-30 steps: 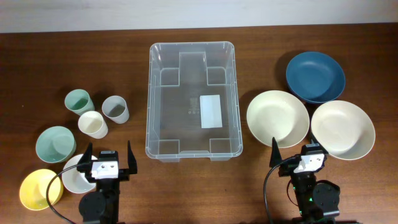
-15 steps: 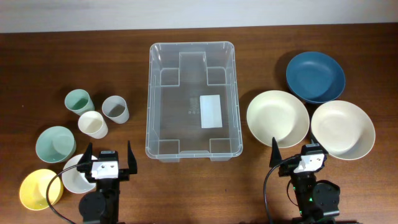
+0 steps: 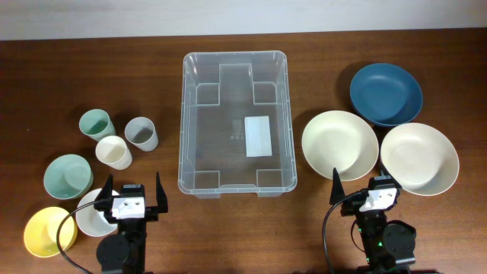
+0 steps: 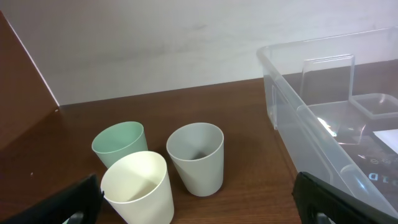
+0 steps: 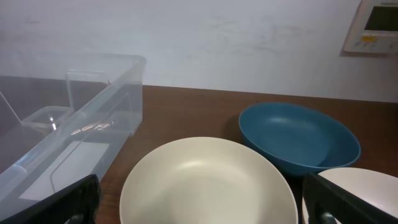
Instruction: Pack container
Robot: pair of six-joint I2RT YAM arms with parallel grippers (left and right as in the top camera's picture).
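Container (image 3: pixel 228 106) was set mid-table, between cups (image 3: pixel 140 133) and a blue bowl (image 3: pixel 386 93). Left gripper (image 3: pixel 132 183) was held low at the near edge, beside a white bowl (image 3: pixel 90 218), fingers spread wide. Right gripper (image 3: pixel 370 183) was held likewise near a cream bowl (image 3: pixel 339 144), fingers apart.

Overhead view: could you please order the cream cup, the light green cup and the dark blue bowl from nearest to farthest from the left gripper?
1. The cream cup, just ahead of the left gripper, slightly to its left.
2. The light green cup, farther back on the left side.
3. The dark blue bowl, at the far right, beyond the container.
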